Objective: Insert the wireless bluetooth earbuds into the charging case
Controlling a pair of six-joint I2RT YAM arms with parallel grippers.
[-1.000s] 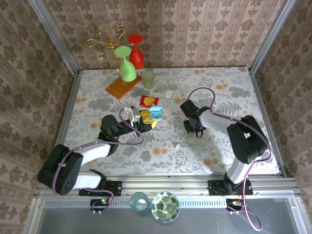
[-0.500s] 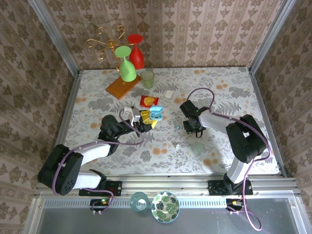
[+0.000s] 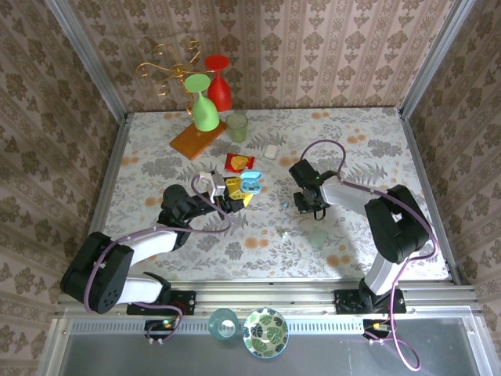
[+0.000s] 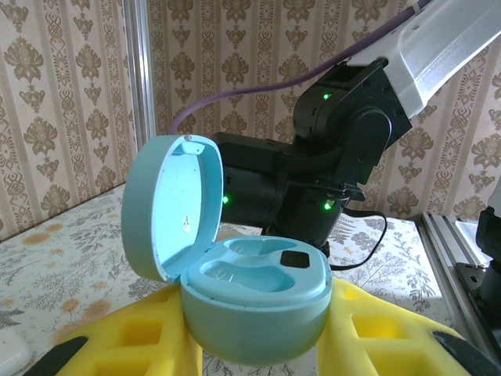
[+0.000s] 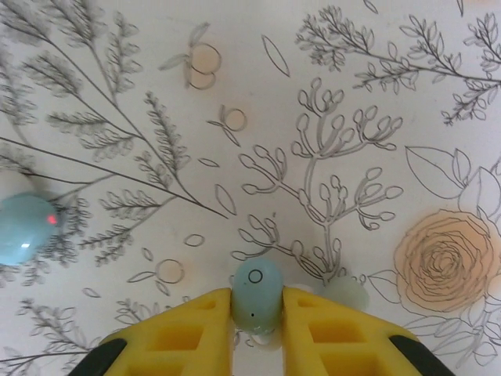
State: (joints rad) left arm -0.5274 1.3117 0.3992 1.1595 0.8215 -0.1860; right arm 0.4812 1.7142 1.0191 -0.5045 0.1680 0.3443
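One earbud (image 5: pixel 257 290) is now pinched in the right gripper (image 5: pixel 257 301), whose jaws have narrowed slightly, apparently to contact. The other earbud (image 5: pixel 23 227) lies well apart on the table (image 5: pixel 352 117). The left gripper (image 4: pixel 258 345) clamps the open charging case (image 4: pixel 258 274), so lifting can begin.

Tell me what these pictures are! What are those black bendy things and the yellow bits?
They are two robot arms mounted on a metal rail along the edge of a flowery table. One picture looks down from above; the other two come from cameras on each wrist. The yellow fingers are each arm's end effector. The left end effector holds an open blue charging case. The right end effector pinches a tiny earbud. A second earbud lies on the table nearby. A green goblet and a red goblet stand at the back.
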